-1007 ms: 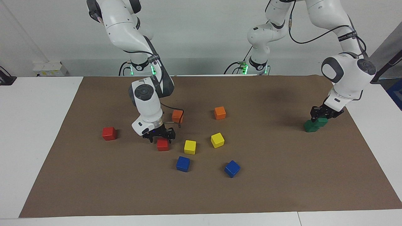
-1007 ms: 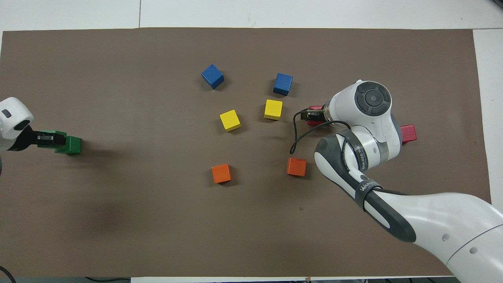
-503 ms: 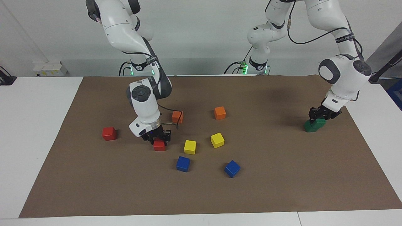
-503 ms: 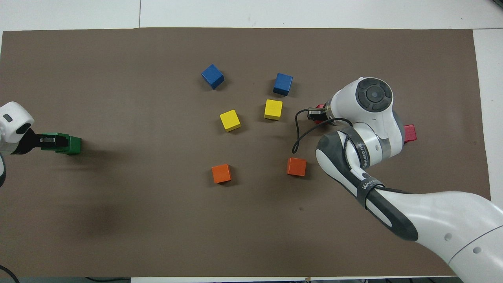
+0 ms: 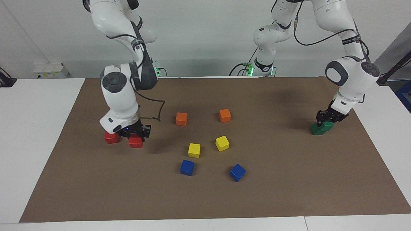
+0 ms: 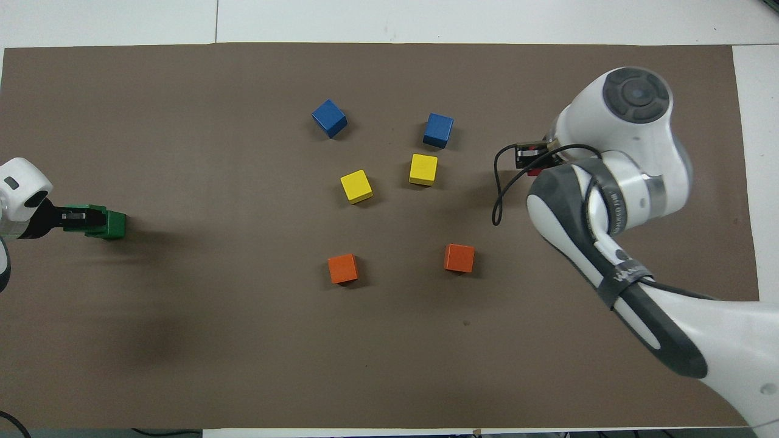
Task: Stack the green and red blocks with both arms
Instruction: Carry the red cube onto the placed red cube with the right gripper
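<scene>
Now that the right gripper [image 5: 136,136] has clamped one red block [image 5: 136,141] and carried it over beside the second red block [image 5: 111,137], next is to place it on top. Left gripper [image 5: 327,122], fingers closed on the upper green block [image 5: 327,126], has settled it more squarely onto the lower green block [image 5: 316,130].
</scene>
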Robot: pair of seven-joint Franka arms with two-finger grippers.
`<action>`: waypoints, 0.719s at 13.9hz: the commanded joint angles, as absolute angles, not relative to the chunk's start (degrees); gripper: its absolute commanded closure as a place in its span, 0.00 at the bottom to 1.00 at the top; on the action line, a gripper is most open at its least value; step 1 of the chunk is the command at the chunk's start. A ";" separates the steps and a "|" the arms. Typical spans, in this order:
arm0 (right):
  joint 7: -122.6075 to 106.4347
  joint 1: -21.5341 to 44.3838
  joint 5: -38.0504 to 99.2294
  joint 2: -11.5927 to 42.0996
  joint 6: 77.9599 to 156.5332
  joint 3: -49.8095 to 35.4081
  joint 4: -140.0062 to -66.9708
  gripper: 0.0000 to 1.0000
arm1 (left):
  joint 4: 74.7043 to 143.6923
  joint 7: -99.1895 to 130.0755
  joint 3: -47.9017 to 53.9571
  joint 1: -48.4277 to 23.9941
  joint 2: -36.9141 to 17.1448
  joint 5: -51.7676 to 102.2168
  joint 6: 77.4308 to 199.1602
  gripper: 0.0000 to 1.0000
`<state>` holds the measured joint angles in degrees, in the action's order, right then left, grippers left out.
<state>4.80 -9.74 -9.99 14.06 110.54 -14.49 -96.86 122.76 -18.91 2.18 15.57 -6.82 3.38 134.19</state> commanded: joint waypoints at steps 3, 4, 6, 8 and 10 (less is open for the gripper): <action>-12.98 -20.55 -6.25 11.51 110.47 -15.29 -99.84 1.00 | 126.03 -19.16 2.72 16.17 -5.98 4.13 137.63 1.00; -14.05 -21.44 -5.89 11.25 111.35 -15.29 -100.80 1.00 | 126.04 -19.25 2.72 16.08 -5.98 4.13 137.81 0.71; -14.76 -22.67 -5.80 9.07 115.37 -15.29 -106.49 1.00 | 125.95 -19.51 2.72 15.73 -5.98 4.13 137.73 0.00; -14.68 -22.76 -4.67 6.69 122.31 -15.21 -113.44 1.00 | 125.95 -19.51 2.72 15.47 -5.98 4.13 137.55 0.00; -14.42 -22.68 -3.43 5.19 124.97 -15.21 -117.49 1.00 | 125.95 -19.51 2.72 15.47 -5.98 4.13 137.55 0.00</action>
<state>-13.80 -22.06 -5.16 9.91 121.41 -14.78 -110.46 124.19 -18.99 2.63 15.48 -6.70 3.38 135.64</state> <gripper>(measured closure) 0.458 0.194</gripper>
